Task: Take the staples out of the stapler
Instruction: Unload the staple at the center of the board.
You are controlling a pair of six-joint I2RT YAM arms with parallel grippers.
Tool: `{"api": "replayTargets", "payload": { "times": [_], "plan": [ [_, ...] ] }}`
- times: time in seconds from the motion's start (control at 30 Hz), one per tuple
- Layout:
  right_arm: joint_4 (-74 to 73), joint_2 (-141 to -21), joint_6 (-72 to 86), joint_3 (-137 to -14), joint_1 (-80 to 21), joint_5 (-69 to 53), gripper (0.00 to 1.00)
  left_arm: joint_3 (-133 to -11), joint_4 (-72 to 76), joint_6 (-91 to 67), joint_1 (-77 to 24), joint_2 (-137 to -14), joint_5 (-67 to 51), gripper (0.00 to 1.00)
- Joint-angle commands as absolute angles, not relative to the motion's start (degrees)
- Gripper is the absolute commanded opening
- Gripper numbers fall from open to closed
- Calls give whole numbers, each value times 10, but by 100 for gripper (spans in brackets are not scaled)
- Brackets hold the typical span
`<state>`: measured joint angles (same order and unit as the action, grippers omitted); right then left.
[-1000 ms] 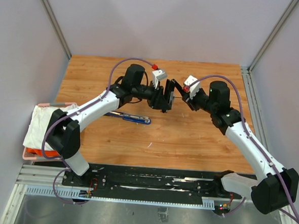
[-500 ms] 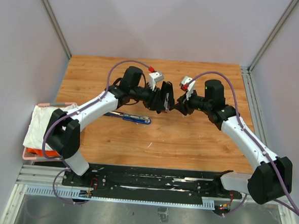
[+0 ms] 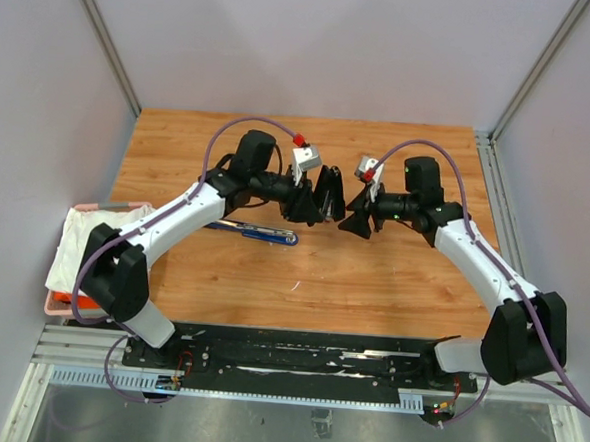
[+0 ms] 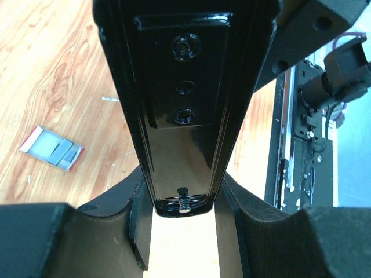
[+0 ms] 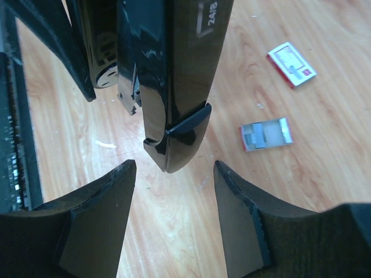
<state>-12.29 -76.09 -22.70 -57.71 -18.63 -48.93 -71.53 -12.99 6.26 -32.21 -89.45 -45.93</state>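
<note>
Our left pincer (image 4: pixel 184 234) grasps the black stapler (image 4: pixel 182 116) above the middle of the tabletop (image 3: pixel 392 277); our right pincer (image 5: pixel 174 214) stands released, straddling the stapler's tip without touching; a pale sliver (image 5: pixel 105 143) lies beneath, staples or not we cannot tell.

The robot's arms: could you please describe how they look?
The left arm and right arm have white links and black joints. A purple cable runs along each. The left gripper and right gripper have black wedge-shaped fingers.
</note>
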Motion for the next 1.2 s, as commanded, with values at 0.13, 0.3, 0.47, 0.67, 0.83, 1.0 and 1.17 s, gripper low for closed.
{"api": "replayTargets", "payload": {
  "times": [0.13, 0.3, 0.47, 0.67, 0.83, 1.0, 1.17],
  "plan": [
    [-157, -767, -244, -598, -175, -597, 62, -702, -134, 160, -321, -861, -544, 0],
    [-160, -774, -246, -599, -174, -608, 63, -694, -139, 177, -321, -855, -582, 0],
    [-176, -790, -250, -608, -175, -630, 63, -690, -152, 197, -322, -850, -608, 0],
    [-236, -799, -304, -624, -193, -680, 62, -684, -160, 212, -327, -849, -609, 0],
    [-279, -814, -340, -635, -213, -699, 54, -680, -150, 205, -330, -853, -601, 0],
    [-324, -832, -368, -654, -214, -686, 28, -678, -155, 214, -330, -851, -604, 0],
    [-430, -849, -442, -702, -207, -642, 1, -693, -236, 296, -330, -853, -580, 0]
  ]
}}
